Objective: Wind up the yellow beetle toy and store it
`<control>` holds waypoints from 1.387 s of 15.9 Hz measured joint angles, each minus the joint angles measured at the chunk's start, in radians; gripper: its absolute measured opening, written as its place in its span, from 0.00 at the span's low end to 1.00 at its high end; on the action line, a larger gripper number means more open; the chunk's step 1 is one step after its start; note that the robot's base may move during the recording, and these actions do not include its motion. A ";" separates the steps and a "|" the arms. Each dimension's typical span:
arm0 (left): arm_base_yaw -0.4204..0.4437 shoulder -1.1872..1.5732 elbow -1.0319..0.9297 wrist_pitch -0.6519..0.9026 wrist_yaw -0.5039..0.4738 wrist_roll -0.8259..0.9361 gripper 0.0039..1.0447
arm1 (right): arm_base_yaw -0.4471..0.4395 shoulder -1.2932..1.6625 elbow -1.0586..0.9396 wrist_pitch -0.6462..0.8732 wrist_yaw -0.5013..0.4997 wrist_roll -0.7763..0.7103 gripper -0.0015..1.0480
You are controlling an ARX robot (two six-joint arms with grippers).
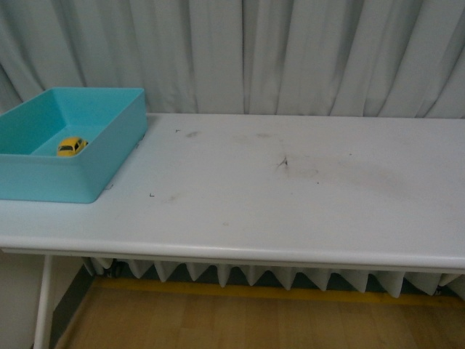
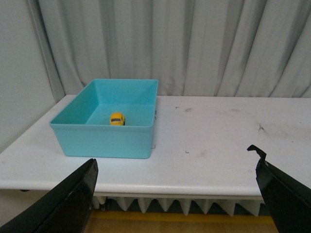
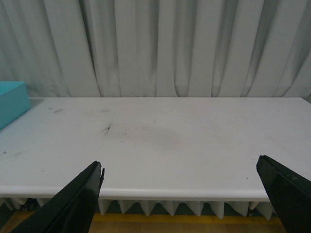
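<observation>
sitting inside the teal bin (image 1: 109, 156) at the left end of the white surface (image 1: 290, 196), on the bin floor and upright: yellow beetle toy (image 1: 72, 146). judged stored already, so little or nothing left; winding not checkable from these views. left gripper (image 2: 175, 194) spread wide, empty, back from the surface edge. right gripper (image 3: 180, 194) likewise wide and empty.
</observation>
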State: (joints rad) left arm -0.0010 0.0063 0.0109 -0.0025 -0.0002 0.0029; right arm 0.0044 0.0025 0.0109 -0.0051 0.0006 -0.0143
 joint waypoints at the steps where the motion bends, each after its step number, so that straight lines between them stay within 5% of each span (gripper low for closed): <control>1: 0.000 0.000 0.000 0.000 0.000 0.000 0.94 | 0.000 0.000 0.000 0.000 0.000 0.000 0.94; 22: 0.000 0.000 0.000 0.000 0.000 -0.001 0.94 | 0.000 0.000 0.000 0.001 0.000 0.003 0.94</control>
State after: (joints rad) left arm -0.0010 0.0063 0.0109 -0.0029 -0.0002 0.0017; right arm 0.0044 0.0029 0.0109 -0.0040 0.0002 -0.0109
